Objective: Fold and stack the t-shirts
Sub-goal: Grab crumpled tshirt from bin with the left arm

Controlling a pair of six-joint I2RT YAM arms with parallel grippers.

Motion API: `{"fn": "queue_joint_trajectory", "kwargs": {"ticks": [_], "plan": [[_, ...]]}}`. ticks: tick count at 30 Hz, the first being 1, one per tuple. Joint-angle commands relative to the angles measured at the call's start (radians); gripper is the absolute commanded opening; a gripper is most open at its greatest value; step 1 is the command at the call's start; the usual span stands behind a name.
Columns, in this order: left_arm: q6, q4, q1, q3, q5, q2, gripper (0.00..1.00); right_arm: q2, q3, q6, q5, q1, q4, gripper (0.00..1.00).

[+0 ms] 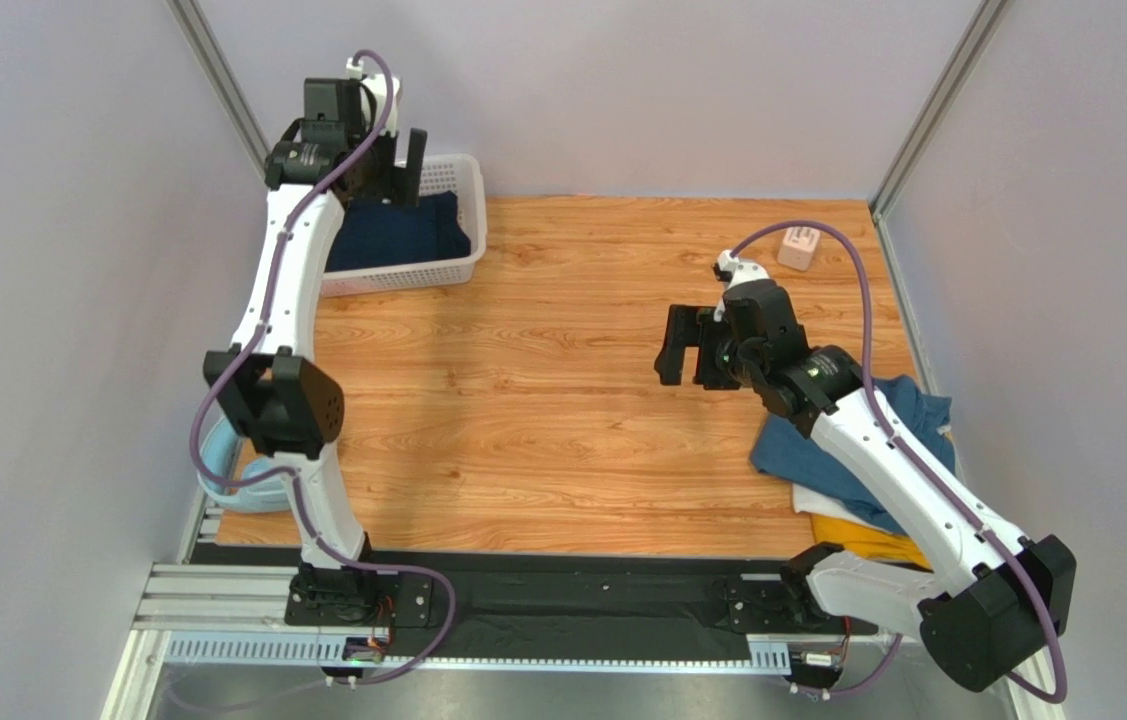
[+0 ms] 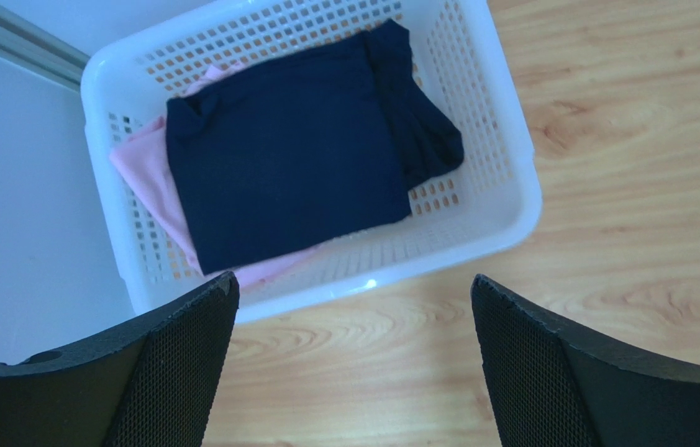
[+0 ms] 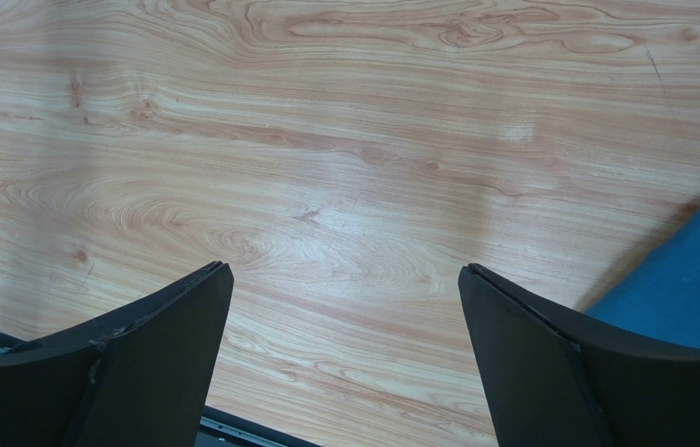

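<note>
A dark navy t-shirt [image 2: 288,177] lies folded on top of a pink one [image 2: 143,177] inside a white basket [image 2: 521,200] at the table's back left corner [image 1: 452,270]. My left gripper [image 2: 353,289] hovers open and empty above the basket's near rim [image 1: 381,158]. At the right edge a teal blue t-shirt [image 1: 787,450] lies crumpled over a white one [image 1: 825,503] and a mustard yellow one [image 1: 847,533], partly hidden by my right arm. Over bare wood left of that pile hangs my right gripper [image 1: 686,348], open and empty [image 3: 344,275]; the teal cloth [image 3: 689,289] shows at its right.
A small pale box [image 1: 799,248] sits at the back right corner. Grey walls close in on the left, back and right. A black mounting rail [image 1: 584,600] runs along the near edge under both arm bases.
</note>
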Motion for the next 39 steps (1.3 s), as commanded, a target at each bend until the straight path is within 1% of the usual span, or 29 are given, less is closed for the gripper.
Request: {"fn": "queue_joint_trajectory", "kwargs": {"ticks": [1, 2, 5, 10, 11, 13, 14, 15, 17, 20, 24, 28, 33, 36, 37, 39], "plan": [[-0.035, -0.068, 0.011, 0.172, -0.075, 0.159, 1.0, -0.025, 0.02, 0.004, 0.021, 0.006, 0.028, 1.0], [-0.034, -0.066, 0.011, 0.19, -0.083, 0.217, 1.0, -0.032, 0.017, 0.004, 0.018, 0.006, 0.028, 1.0], [-0.022, -0.059, 0.012, 0.245, -0.115, 0.32, 1.0, -0.055, 0.0, 0.004, 0.004, 0.006, 0.04, 1.0], [-0.045, -0.033, 0.042, 0.37, -0.149, 0.466, 1.0, -0.126, -0.07, 0.002, -0.039, 0.007, 0.082, 0.99], [-0.032, 0.004, 0.043, 0.368, -0.163, 0.495, 1.0, -0.141, -0.081, -0.002, -0.039, 0.007, 0.098, 0.99], [-0.025, 0.065, 0.052, 0.31, -0.167, 0.5, 1.0, -0.18, -0.121, -0.008, -0.085, 0.007, 0.123, 0.99], [-0.02, 0.128, 0.057, 0.28, -0.163, 0.494, 1.0, -0.19, -0.135, -0.008, -0.094, 0.007, 0.149, 0.99], [-0.017, 0.15, 0.059, 0.241, -0.154, 0.495, 0.99, -0.207, -0.147, -0.005, -0.104, 0.007, 0.158, 0.99], [0.003, 0.184, 0.06, 0.232, -0.151, 0.515, 0.99, -0.215, -0.176, 0.002, -0.115, 0.007, 0.184, 0.99], [0.009, 0.188, 0.06, 0.262, -0.151, 0.565, 1.0, -0.209, -0.188, 0.011, -0.146, 0.007, 0.201, 0.99], [0.024, 0.199, 0.06, 0.261, -0.126, 0.612, 0.99, -0.194, -0.187, 0.013, -0.171, 0.007, 0.208, 0.99], [0.028, 0.213, 0.06, 0.261, -0.118, 0.654, 0.88, -0.186, -0.184, 0.018, -0.18, 0.007, 0.209, 0.99], [0.037, 0.225, 0.06, 0.261, -0.112, 0.685, 0.82, -0.187, -0.191, 0.022, -0.189, 0.007, 0.212, 0.98], [0.037, 0.228, 0.06, 0.261, -0.111, 0.688, 0.67, -0.181, -0.193, 0.024, -0.195, 0.007, 0.217, 0.98], [0.037, 0.228, 0.062, 0.259, -0.109, 0.688, 0.56, -0.178, -0.19, 0.024, -0.198, 0.007, 0.217, 0.98], [0.037, 0.228, 0.06, 0.259, -0.106, 0.687, 0.42, -0.172, -0.188, 0.025, -0.197, 0.007, 0.214, 0.98]]}}
